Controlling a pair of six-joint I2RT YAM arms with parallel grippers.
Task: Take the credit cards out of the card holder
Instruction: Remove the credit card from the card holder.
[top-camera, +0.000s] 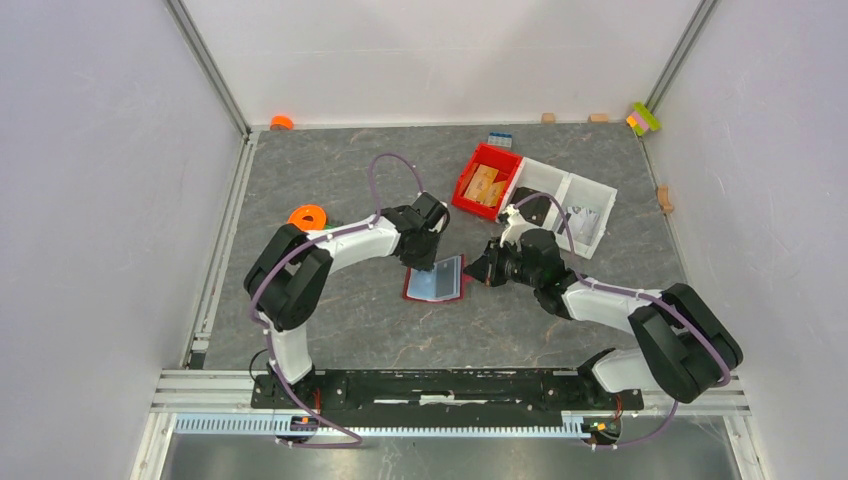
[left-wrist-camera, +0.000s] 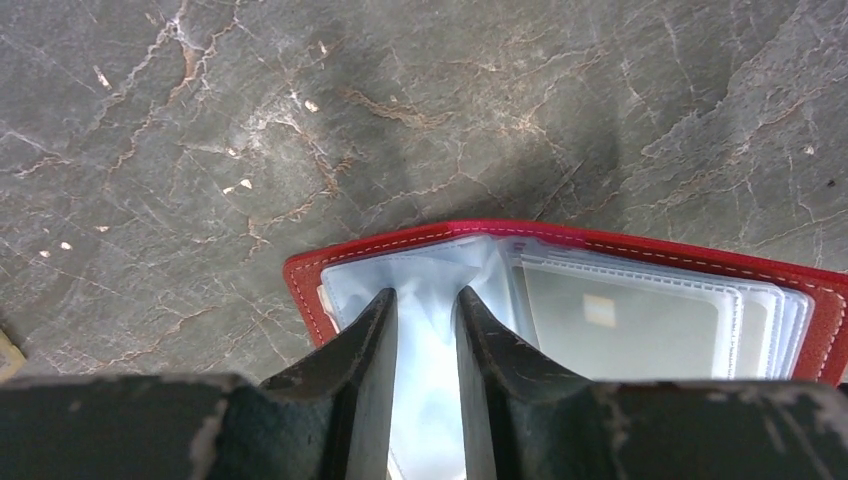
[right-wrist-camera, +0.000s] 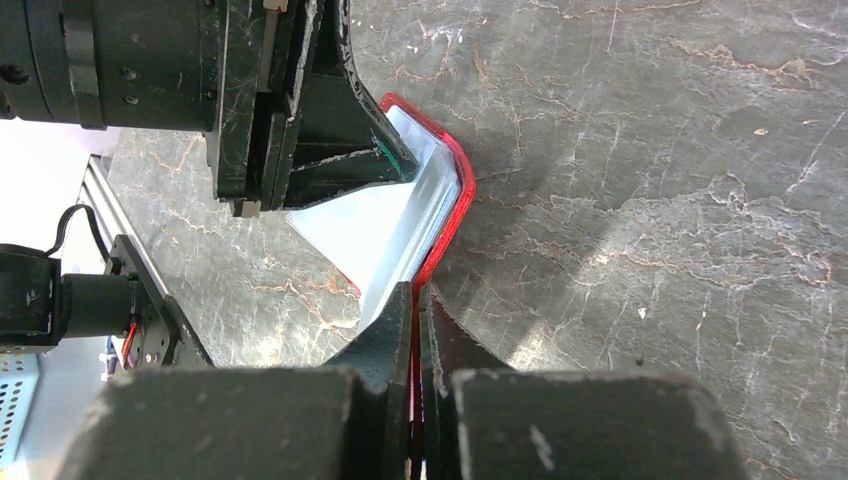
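The card holder (top-camera: 435, 282) lies open mid-table, dark red with clear inner sleeves. My right gripper (top-camera: 488, 270) is shut on its right cover, and the red edge (right-wrist-camera: 450, 200) runs pinched between the jaws of that gripper (right-wrist-camera: 417, 292). My left gripper (top-camera: 425, 258) comes down on the left page. Its jaws (left-wrist-camera: 425, 295) stand a narrow gap apart, tips pressed on a clear sleeve that wrinkles between them, over a pale blue credit card (left-wrist-camera: 345, 290). A grey card (left-wrist-camera: 620, 320) shows in the stacked sleeves to the right. The red cover (left-wrist-camera: 600, 240) frames them.
Behind the right arm stand a bright red bin (top-camera: 487, 182) with tan wooden pieces and a white divided tray (top-camera: 575, 205). An orange ring (top-camera: 308, 215) sits by the left arm. Small blocks (top-camera: 645, 118) lie along the back wall. White walls close three sides.
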